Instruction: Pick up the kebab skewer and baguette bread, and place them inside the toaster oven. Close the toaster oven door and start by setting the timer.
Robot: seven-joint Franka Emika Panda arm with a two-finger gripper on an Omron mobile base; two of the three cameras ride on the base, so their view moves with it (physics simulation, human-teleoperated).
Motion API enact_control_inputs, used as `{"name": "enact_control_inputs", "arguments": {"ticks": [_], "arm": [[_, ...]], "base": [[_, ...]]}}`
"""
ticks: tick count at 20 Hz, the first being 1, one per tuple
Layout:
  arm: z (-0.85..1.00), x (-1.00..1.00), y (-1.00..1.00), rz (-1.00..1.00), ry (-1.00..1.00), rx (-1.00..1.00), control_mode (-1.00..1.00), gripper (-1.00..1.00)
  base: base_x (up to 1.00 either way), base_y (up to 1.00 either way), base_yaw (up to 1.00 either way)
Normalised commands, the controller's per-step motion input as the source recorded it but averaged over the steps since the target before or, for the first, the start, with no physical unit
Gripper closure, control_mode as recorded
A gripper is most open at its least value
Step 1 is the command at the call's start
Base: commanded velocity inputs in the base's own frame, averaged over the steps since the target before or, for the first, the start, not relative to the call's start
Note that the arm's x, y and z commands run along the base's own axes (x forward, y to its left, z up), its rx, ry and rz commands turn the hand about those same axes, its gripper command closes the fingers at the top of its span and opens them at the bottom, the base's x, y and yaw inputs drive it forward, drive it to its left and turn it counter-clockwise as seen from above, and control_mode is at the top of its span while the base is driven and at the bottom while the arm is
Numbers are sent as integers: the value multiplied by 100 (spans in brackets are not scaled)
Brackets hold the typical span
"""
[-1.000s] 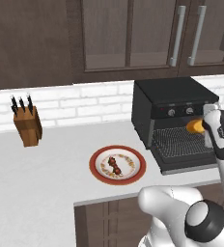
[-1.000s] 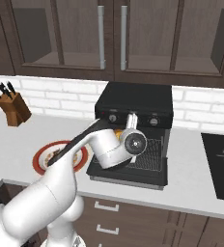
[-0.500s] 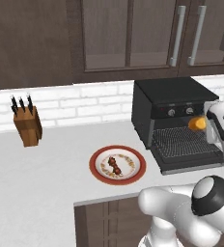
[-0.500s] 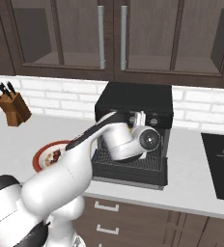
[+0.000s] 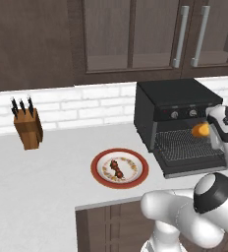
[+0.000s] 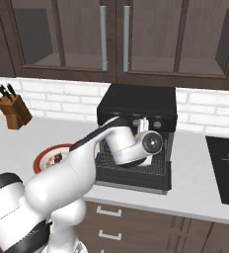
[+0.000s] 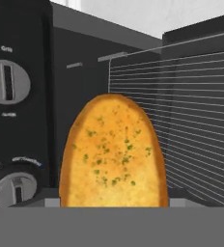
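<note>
In the left base view we see the toaster oven (image 5: 177, 115) on the white bench (image 5: 52, 197), its door (image 5: 197, 160) dropped open in front and the wire rack (image 5: 187, 142) showing inside. The pincer (image 5: 212, 132) hangs just in front of the oven's mouth, clamped on the baguette bread (image 5: 201, 129), whose golden end pokes out toward the opening. Left of the oven a red-rimmed plate (image 5: 119, 169) carries the kebab skewer (image 5: 117, 170), and a wooden knife block (image 5: 27, 127) stands well apart near the tiled wall.

In the right base view we see the arm (image 6: 131, 148) reaching across the oven's front, hiding much of the opening; the open door lies flat beneath it. The plate with the skewer sits to the left, partly behind the arm.

In the hand view we see the bread (image 7: 114, 152) close up, flecked with green herbs, held before the rack bars, with two silver knobs (image 7: 7, 82) on the black panel beside it.
</note>
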Motion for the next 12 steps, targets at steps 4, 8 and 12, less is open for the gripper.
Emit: {"name": "enact_control_inputs", "arguments": {"ticks": [4, 8, 12], "arm": [[-22, 4, 0, -1, 8, -6, -100, 100], [-2, 16, 0, 0, 9, -2, -100, 100], [0, 30, 0, -1, 8, 0, -100, 100]], "base": [[0, 0, 0], [0, 0, 0], [0, 0, 0]]}}
